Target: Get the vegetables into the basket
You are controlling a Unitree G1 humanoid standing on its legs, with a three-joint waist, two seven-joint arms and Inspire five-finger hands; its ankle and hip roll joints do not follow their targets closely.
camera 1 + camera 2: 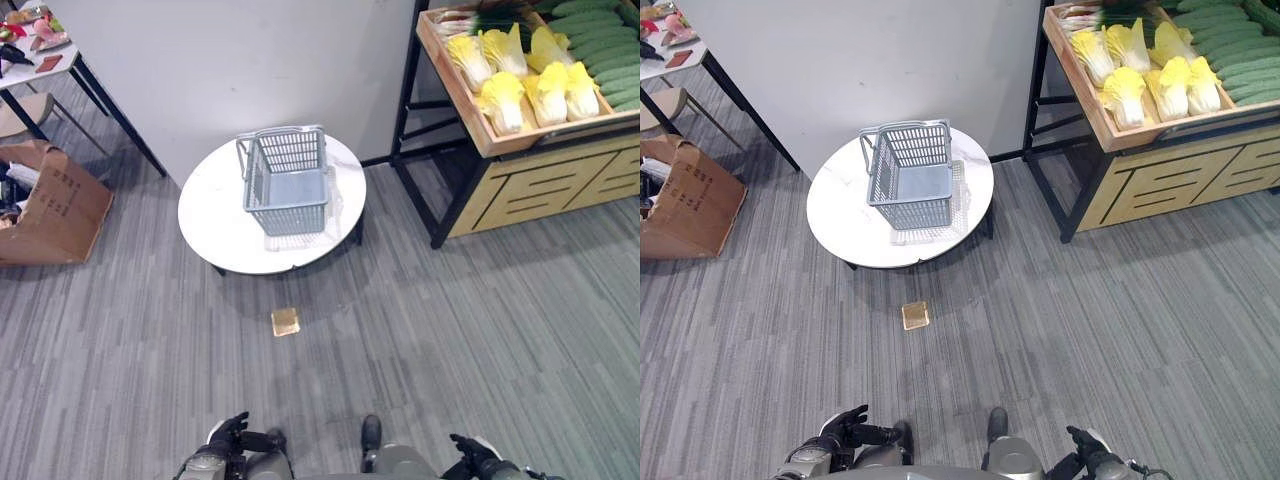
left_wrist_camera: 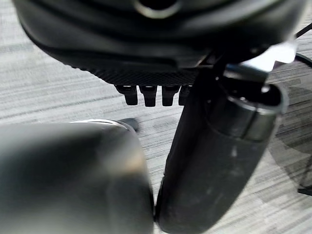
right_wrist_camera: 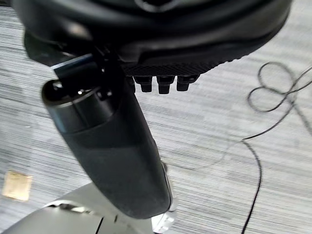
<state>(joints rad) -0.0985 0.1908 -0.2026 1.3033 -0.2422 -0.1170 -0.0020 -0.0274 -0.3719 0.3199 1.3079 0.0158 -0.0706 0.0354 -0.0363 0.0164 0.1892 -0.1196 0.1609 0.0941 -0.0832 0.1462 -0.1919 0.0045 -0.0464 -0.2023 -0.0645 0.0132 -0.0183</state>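
Observation:
A grey plastic basket [image 1: 287, 180] stands empty on a round white table [image 1: 215, 235] in front of me. The vegetables lie in a wooden crate [image 1: 470, 110] on a stand at the far right: yellow-white cabbages [image 1: 520, 85] and green cucumbers [image 1: 605, 50] beside them. My left hand [image 1: 230, 435] and right hand [image 1: 470, 455] hang low at the near edge, far from both basket and crate. In the wrist views the left hand [image 2: 156, 44] and right hand [image 3: 156, 34] have straight fingers and hold nothing, with grey carpet below them.
The crate rests on a wooden stand with a black metal frame [image 1: 420, 190]. A cardboard box [image 1: 55, 205] sits on the floor at the left, below a cluttered white table [image 1: 45, 70]. A small tan square [image 1: 285, 321] lies on the carpet near the round table.

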